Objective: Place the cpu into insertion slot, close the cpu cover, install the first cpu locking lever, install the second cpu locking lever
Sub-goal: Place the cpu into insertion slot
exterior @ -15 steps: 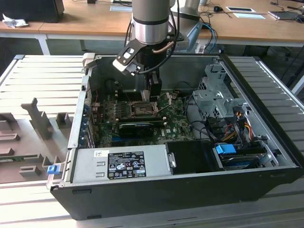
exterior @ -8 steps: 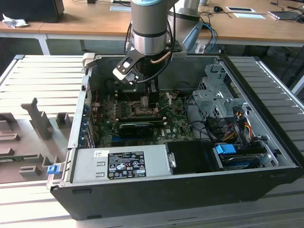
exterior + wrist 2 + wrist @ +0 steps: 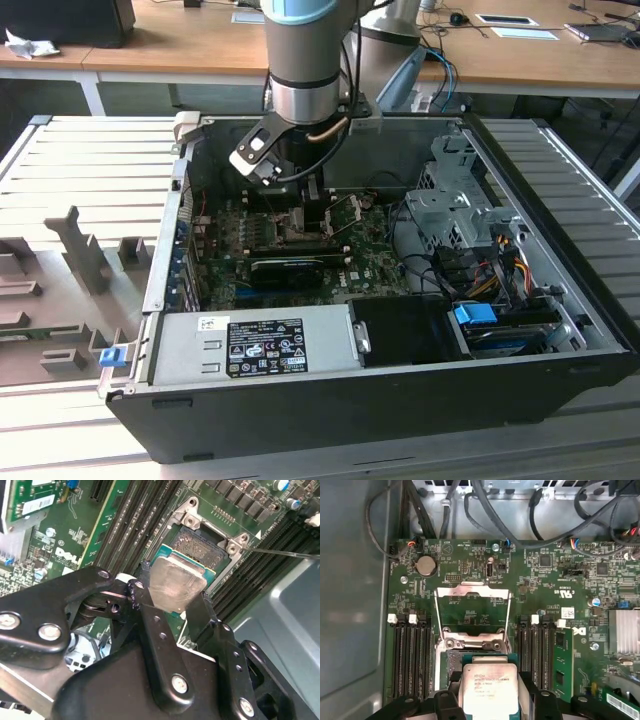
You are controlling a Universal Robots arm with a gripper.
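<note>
My gripper [image 3: 175,594] is shut on the cpu [image 3: 176,584], a flat pale silver square pinched between two black fingers [image 3: 156,625]. In the first wrist view the cpu [image 3: 489,689] hangs in the gripper [image 3: 490,692] over the near part of the insertion slot [image 3: 470,656]. The slot [image 3: 202,544] is a dark square with a silver rim on the green board. I cannot tell whether chip and slot touch. The cpu cover [image 3: 472,591] is swung open beyond the slot, with thin wire levers [image 3: 438,620] along its sides. In the exterior view the arm [image 3: 305,70] reaches down into the open computer case [image 3: 160,290].
Long black memory slots [image 3: 410,655] flank the socket on both sides. A black graphics card [image 3: 290,268] and a grey power supply [image 3: 250,345] lie in the case. Cables [image 3: 495,515] run across one end of the board, and a drive cage [image 3: 460,210] stands at the exterior view's right.
</note>
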